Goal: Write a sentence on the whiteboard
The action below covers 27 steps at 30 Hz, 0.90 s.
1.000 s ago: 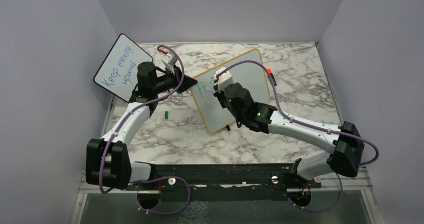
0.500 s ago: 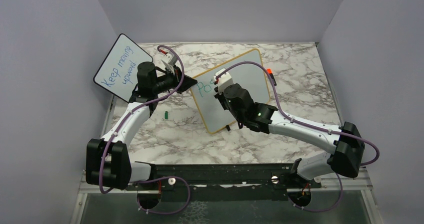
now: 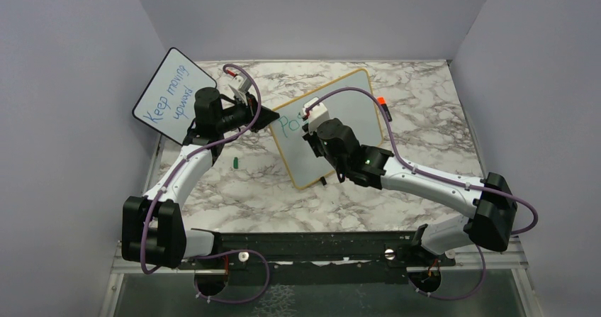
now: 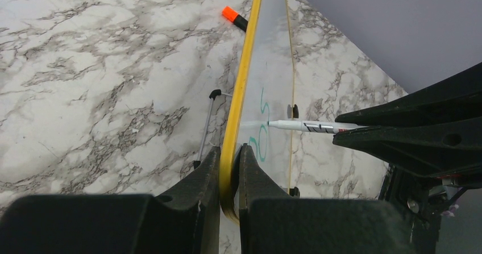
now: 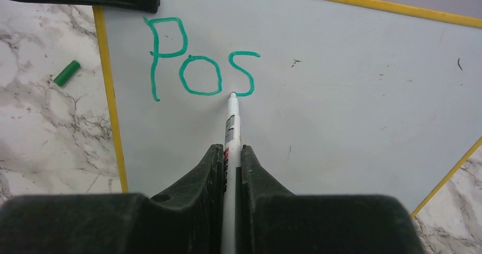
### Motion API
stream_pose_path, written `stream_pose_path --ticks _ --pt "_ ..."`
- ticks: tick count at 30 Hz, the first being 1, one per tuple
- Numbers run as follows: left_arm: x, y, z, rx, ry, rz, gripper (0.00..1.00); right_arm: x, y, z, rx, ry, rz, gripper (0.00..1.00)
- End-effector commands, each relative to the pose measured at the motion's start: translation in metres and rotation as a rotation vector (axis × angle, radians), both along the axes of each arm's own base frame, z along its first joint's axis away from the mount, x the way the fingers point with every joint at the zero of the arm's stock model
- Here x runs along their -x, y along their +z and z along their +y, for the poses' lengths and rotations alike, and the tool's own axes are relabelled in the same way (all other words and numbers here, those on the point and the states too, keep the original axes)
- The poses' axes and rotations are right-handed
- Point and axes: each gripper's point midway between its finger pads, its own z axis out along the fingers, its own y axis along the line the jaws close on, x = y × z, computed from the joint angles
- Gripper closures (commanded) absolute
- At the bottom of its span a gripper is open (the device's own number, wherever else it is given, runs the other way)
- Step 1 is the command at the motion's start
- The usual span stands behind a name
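The whiteboard [image 3: 351, 108], white with a yellow frame, stands tilted on the marble table. My left gripper [image 4: 229, 150] is shut on the frame at the board's left edge [image 4: 244, 89], also seen from above [image 3: 273, 118]. My right gripper [image 5: 230, 148] is shut on a white marker [image 5: 232, 120] whose tip touches the board at the foot of the "s". The sentence [image 5: 199, 66] reads "Pos" in green near the top left corner. In the left wrist view the marker [image 4: 310, 127] meets the board edge-on beside the green letters [image 4: 262, 134].
A green marker cap [image 3: 234, 163] lies on the table left of the board. An orange-capped marker [image 3: 383, 104] lies behind the board's right end. A black-framed board [image 3: 166, 93] with blue "Keep moving upward" leans at the left wall.
My right wrist has shifted slightly down along the board with the marker. The left arm and the board have not moved.
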Motion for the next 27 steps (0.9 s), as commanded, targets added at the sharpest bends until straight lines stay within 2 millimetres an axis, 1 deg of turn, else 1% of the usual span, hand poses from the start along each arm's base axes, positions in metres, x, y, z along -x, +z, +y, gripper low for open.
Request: stream_pose_path --ticks 1,7,9,12,14,17,21,27 --pt "0.006 -0.034 -0.002 -0.073 -0.01 0.081 1.0 0.0 0.009 0.005 -0.066 0.013 -0.011 1.0" --pt "0.006 -0.036 -0.001 -0.077 -0.006 0.086 1.0 0.001 0.025 -0.002 -0.087 0.001 -0.048 1.0" --pt "0.005 -0.036 -0.001 -0.078 -0.005 0.084 1.0 -0.001 0.027 -0.006 -0.08 -0.017 -0.057 1.0" --pt "0.005 -0.036 -0.001 -0.08 -0.004 0.085 1.0 -0.005 0.03 -0.016 -0.072 -0.055 -0.075 1.0" --pt "0.005 -0.036 -0.001 -0.081 -0.004 0.085 1.0 -0.009 0.038 -0.018 -0.105 -0.073 -0.099 1.0" --pt "0.005 -0.036 -0.001 -0.081 -0.004 0.085 1.0 -0.015 0.041 -0.022 -0.114 -0.095 -0.11 1.0" --pt "0.005 -0.036 -0.001 -0.081 -0.004 0.084 1.0 -0.019 0.044 -0.021 -0.127 -0.093 -0.115 1.0" --pt "0.006 -0.036 -0.001 -0.082 -0.005 0.084 1.0 -0.023 0.042 -0.017 -0.135 -0.088 -0.115 1.0"
